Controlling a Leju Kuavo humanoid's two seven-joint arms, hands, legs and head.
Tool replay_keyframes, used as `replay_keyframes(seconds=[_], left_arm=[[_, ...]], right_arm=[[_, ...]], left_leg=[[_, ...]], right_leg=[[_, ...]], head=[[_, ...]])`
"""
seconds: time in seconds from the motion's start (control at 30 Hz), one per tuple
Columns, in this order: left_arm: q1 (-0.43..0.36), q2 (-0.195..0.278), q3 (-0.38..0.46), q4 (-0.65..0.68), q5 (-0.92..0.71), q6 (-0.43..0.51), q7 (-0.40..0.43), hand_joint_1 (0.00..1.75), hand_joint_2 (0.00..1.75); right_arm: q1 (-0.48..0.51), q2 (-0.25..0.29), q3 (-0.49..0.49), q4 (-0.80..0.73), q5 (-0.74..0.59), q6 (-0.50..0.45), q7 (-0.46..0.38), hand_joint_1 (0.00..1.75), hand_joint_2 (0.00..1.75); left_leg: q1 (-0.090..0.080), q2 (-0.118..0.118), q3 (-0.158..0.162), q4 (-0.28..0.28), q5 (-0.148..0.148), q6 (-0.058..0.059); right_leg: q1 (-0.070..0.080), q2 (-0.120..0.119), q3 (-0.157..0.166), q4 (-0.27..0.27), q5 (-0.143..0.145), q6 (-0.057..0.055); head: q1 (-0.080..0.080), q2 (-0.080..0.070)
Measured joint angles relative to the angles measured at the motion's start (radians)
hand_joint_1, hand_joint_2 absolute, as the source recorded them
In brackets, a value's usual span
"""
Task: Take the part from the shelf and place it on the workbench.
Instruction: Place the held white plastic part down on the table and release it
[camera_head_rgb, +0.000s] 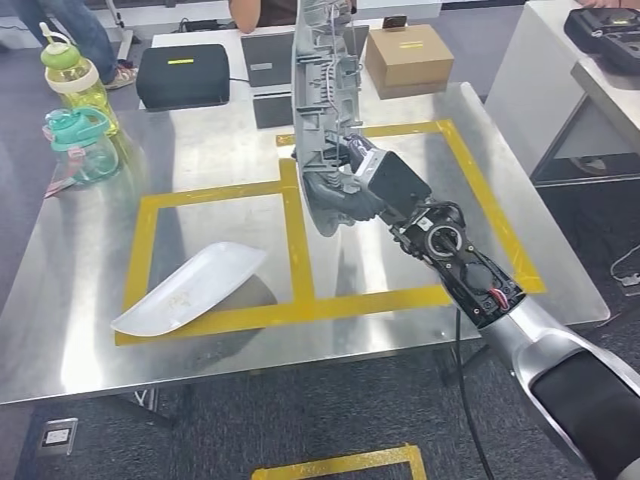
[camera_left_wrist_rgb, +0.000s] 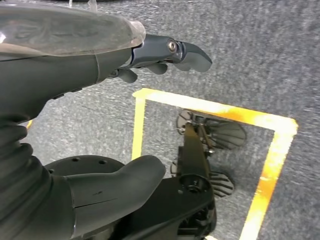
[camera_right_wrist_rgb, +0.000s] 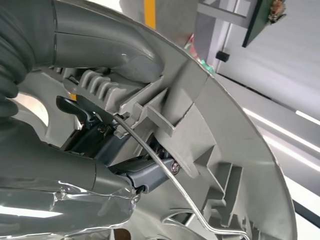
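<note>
- The right hand (camera_head_rgb: 349, 185) reaches in from the lower right over the workbench (camera_head_rgb: 377, 270), the silver forearm slanting up to it, and its fingers are wrapped around the lower end of the part (camera_head_rgb: 321, 110), a long grey moulded plastic piece.
- The part stands nearly upright above the fingers, its ribbed inner side facing the arm, its top running out of the head view; its lower tip hangs just below the fingers, over the yellow tape (camera_head_rgb: 298, 240) that marks rectangles on the bench top (whether it touches the metal cannot be told).
- In the right wrist view the thumb (camera_right_wrist_rgb: 113, 47) lies across the part's ribbed edge and darker fingers (camera_right_wrist_rgb: 143, 175) press from the opposite face, with a thin wire clip (camera_right_wrist_rgb: 158, 160) of the part passing between them.
- The left hand (camera_left_wrist_rgb: 113, 120) hangs over grey carpet marked with yellow tape, fingers apart and holding nothing.
- Well to the left of the right hand's fingers a white curved panel (camera_head_rgb: 189, 288) lies flat on the bench; farther left stand two drinking bottles (camera_head_rgb: 75, 110).
- Beyond the fingers, past the bench edge, sit a black case (camera_head_rgb: 183, 75) and a brown cardboard box (camera_head_rgb: 407, 55), each bearing a small yellow label too small to read.
</note>
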Motion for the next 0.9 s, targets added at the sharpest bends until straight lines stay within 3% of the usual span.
replay_keyframes(seconds=[0.03,0.1,0.2,0.37,0.57,0.9], left_arm=[[-0.001,0.001,0.000,0.000,0.000,0.001,-0.001,0.00,1.75],[0.000,0.002,0.000,0.000,0.000,0.003,-0.003,0.00,1.75],[0.003,0.003,0.000,0.000,0.000,0.006,-0.004,0.00,1.75],[0.002,0.003,0.000,0.000,0.001,0.008,-0.004,0.00,1.75],[0.003,0.001,0.000,0.000,0.002,0.008,-0.004,0.00,1.75],[0.004,0.000,0.000,0.000,0.000,0.008,-0.005,0.00,1.75]], right_arm=[[-0.001,0.000,0.000,0.001,0.001,0.000,-0.001,1.75,1.75],[0.000,0.000,0.001,0.002,0.004,0.000,-0.002,1.75,1.75],[0.002,0.000,0.001,0.005,0.007,-0.002,-0.001,1.75,1.75],[0.000,0.000,0.001,0.007,0.036,-0.014,0.001,1.75,1.75],[-0.012,0.000,0.001,0.007,0.058,-0.025,0.016,1.75,1.75],[-0.036,0.000,0.001,0.012,0.087,-0.039,0.035,1.75,1.75]], left_leg=[[-0.002,-0.001,-0.004,0.006,-0.003,-0.006],[-0.006,-0.003,-0.014,0.015,-0.002,-0.007],[-0.007,-0.003,-0.014,0.010,0.003,-0.001],[-0.006,-0.001,-0.003,-0.006,0.004,-0.001],[-0.004,-0.001,-0.003,-0.010,0.006,-0.019],[-0.008,-0.001,-0.003,-0.008,0.005,-0.022]], right_leg=[[0.000,0.001,0.016,-0.034,0.007,-0.002],[0.000,0.003,0.024,-0.052,0.001,-0.010],[0.002,0.006,0.021,-0.054,0.000,-0.013],[0.004,0.008,0.025,-0.054,-0.004,-0.023],[0.007,0.006,0.025,-0.053,-0.004,-0.031],[0.006,0.004,0.029,-0.057,-0.004,-0.031]], head=[[0.001,0.000],[-0.005,0.000],[-0.017,0.000],[-0.029,0.000],[-0.032,0.000],[-0.031,0.000]])
